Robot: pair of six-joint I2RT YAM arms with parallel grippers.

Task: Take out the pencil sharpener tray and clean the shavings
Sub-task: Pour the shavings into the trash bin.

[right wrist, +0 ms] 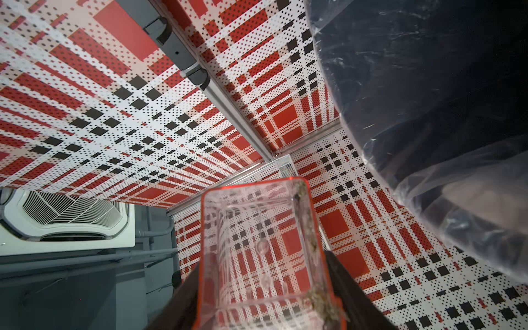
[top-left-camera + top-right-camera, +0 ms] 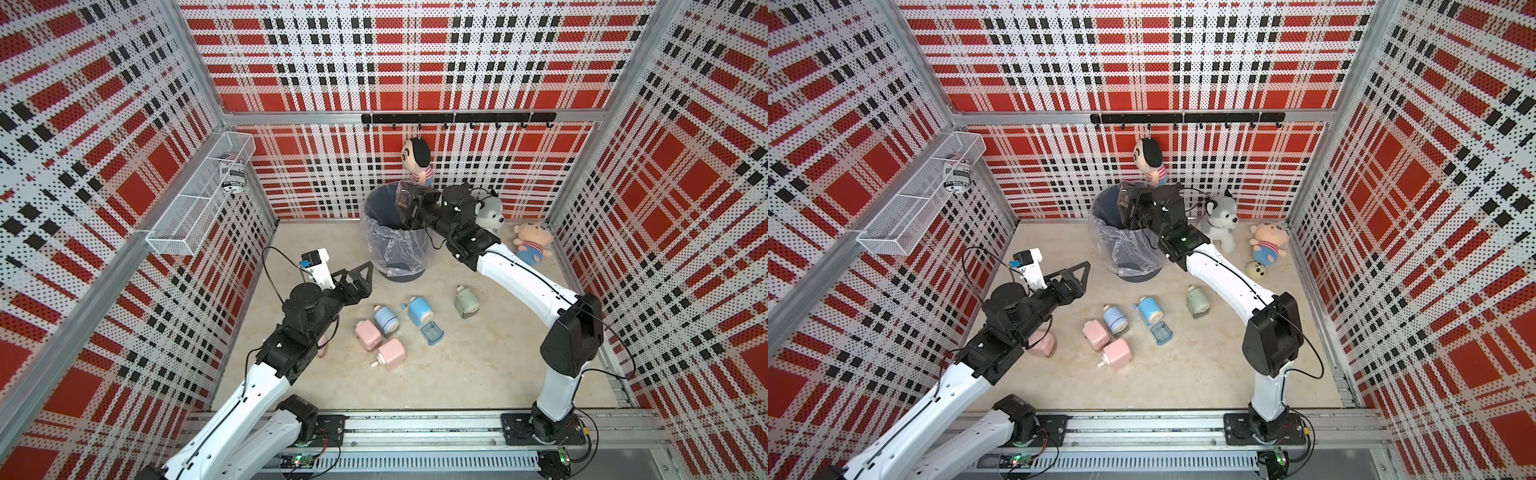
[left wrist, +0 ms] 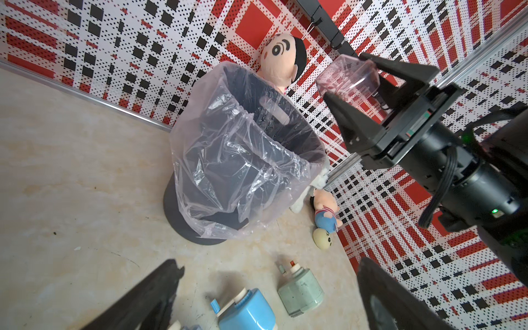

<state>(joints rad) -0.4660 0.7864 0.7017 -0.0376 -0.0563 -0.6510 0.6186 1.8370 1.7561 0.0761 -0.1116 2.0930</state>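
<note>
- Pink sharpener (image 2: 1040, 343), lower left of a top view: mostly hidden under the left arm, and its front cannot be made out.
- Floor group, lower centre in both top views:
  - second pink sharpener (image 2: 368, 336)
  - third pink sharpener (image 2: 390, 354)
  - pale blue sharpener (image 2: 386, 321)
  - bright blue sharpener (image 2: 417, 309), with a loose blue tray (image 2: 431, 333) just beside it
  - green sharpener (image 2: 465, 302), apart to the right
- Left gripper (image 2: 365, 279), centre left: fingers spread wide, empty, above the floor near the bin.
- Bin (image 3: 243, 160), centre: dark, with a clear liner bunched over the rim.
- Right gripper (image 3: 348, 78), above the bin's upper right rim: fingers pinching the clear tray (image 1: 257, 251) by its sides.
  - The tray is tilted and red-edged.
  - Flecks (image 1: 324, 305) cling along one edge, probably shavings.
  - In both top views the gripper covers most of the tray.
- Husky plush (image 2: 490, 212): half behind the right arm.
- Bear doll (image 2: 532, 243): lying on the floor at right.
- Hanging doll (image 2: 417, 156): on the back wall, behind the bin.
</note>
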